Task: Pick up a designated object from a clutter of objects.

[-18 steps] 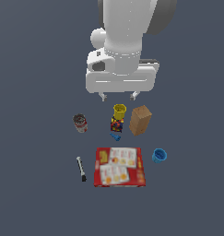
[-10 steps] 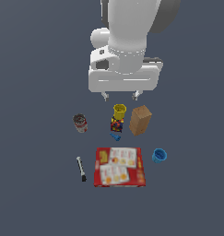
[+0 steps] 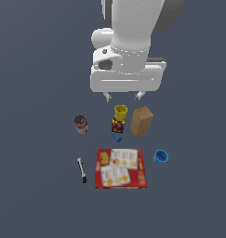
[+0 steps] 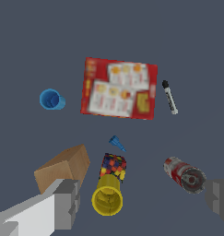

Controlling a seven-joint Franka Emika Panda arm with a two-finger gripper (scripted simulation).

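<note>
A: Figure, exterior view, read near to far. What lies closest?

B: A flat red box [image 3: 120, 168] on the bench [image 3: 35, 195], with a black marker [image 3: 81, 170] beside it on the exterior view's left and a blue cup [image 3: 160, 157] on its right. Just beyond the box sits a small blue piece [image 3: 116, 137], then a multicoloured block [image 3: 117, 125] with a yellow cup [image 3: 120, 111] touching its far end, and a brown wooden block [image 3: 141, 121] just beside them.

A: And the designated object?

B: The can [image 3: 81, 124], red-and-white label and dark rim, stands alone to the exterior view's left of the block, apart from every neighbour. In the wrist view the can [image 4: 184, 174] appears close to one finger, the yellow cup [image 4: 107, 199] between the two.

A: State of the hand?

B: The hand [image 3: 123, 96] hangs above the far side of the clutter, fingers spread and empty, roughly over the yellow cup, not the can.

A: Which step is this?

B: Judged as the approach; no grasp has begun.

A: What does the next move require?

B: Probably a sideways shift toward the exterior view's left until the can sits between the fingers, then a straight descent. The open space around the can should leave room for both fingers.
</note>
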